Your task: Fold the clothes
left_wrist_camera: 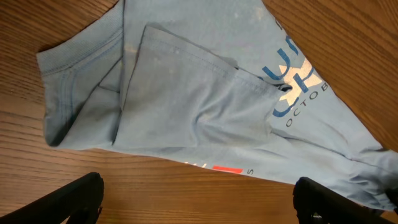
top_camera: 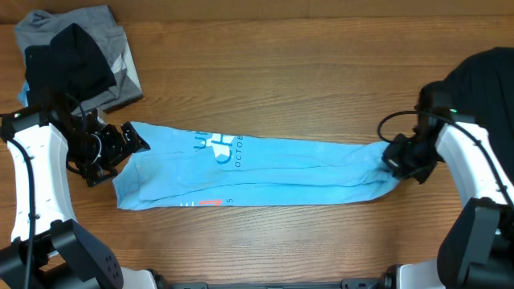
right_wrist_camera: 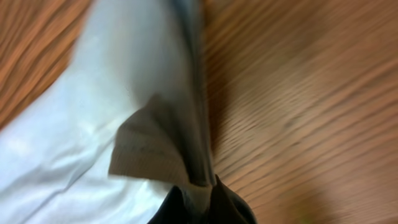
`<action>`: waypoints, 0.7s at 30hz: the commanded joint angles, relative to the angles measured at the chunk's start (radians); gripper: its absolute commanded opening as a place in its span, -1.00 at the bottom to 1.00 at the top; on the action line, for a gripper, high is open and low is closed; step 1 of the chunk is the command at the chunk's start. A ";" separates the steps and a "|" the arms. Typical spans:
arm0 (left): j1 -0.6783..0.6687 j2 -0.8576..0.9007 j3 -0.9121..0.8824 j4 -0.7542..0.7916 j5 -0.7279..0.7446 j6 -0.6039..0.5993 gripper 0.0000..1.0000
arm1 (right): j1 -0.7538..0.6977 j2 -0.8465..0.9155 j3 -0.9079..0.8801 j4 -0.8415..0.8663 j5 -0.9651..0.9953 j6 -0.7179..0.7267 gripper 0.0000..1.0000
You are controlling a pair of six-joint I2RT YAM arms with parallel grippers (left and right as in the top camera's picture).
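Observation:
The light blue T-shirt (top_camera: 257, 168) lies folded into a long strip across the table's middle, with white print and a pink-red mark near its front edge. My left gripper (top_camera: 120, 152) is open at the strip's left end, its fingers wide apart over bare wood in the left wrist view (left_wrist_camera: 196, 199), with the shirt (left_wrist_camera: 186, 93) just beyond them. My right gripper (top_camera: 397, 158) is shut on the shirt's right end; the right wrist view shows the cloth (right_wrist_camera: 124, 112) pinched between the fingertips (right_wrist_camera: 202, 199).
Folded grey and black shirts (top_camera: 76, 56) are stacked at the table's back left corner. A plain black garment (top_camera: 482, 76) lies at the right edge behind my right arm. Bare wood table (top_camera: 281, 88) lies around the strip.

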 commanded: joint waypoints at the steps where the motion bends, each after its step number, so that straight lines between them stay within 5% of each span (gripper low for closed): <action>1: -0.008 -0.013 0.011 -0.002 0.008 0.012 1.00 | 0.078 -0.032 0.029 0.002 0.016 0.026 -0.92; 21: -0.008 -0.013 0.011 -0.002 0.008 0.012 1.00 | 0.582 -0.112 0.106 0.071 -0.087 0.146 -0.93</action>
